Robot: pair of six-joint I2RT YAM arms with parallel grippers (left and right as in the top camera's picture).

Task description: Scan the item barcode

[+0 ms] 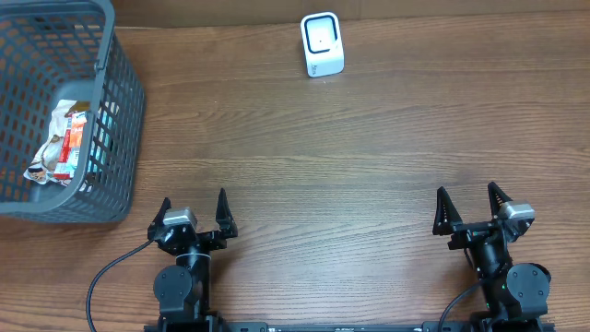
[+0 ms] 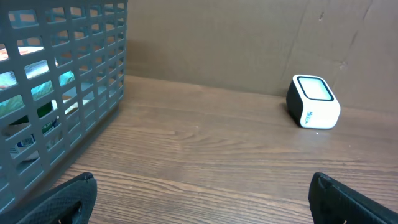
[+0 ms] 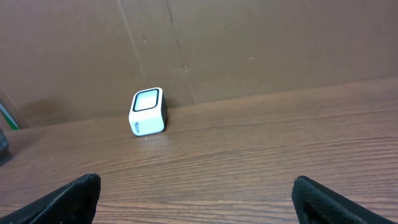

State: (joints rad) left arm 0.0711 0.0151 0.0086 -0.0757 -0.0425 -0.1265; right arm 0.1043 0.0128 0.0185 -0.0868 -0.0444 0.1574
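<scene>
1. The task appears not yet begun. Nothing is held, and nothing lies near the scanner (image 1: 322, 44).
2. The left hand (image 1: 194, 205) rests at about 7 o'clock, at the near edge of the wooden surface (image 1: 304, 157). Its two fingers are spread fully apart with nothing between them.
3. The right hand (image 1: 466, 195) rests at about 5 o'clock. It is also spread wide and empty.
4. The item to scan seems to be a wrapped snack packet (image 1: 66, 143), red and white. It lies at the bottom of a grey plastic basket (image 1: 129, 101) at about 10 o'clock, at the far left.
5. The left wrist view shows more teal and green packaging through the basket's grid wall. How many items there are cannot be told, and no barcode is visible.
6. The scanner is a small white box with a dark-rimmed window on its upper face. It stands at 12 o'clock by the far edge, well apart from the basket and from both hands.
7. Every step is likely still to come:
   - reach into the basket
   - grip a packet and lift it out
   - carry it to the scanner
   - turn its barcode toward the window
8. The surface between the hands, the basket and the scanner holds nothing else. The basket's tall walls are the main obstacle, so a hand would probably have to come down from above. The left hand is the nearer one.
</scene>
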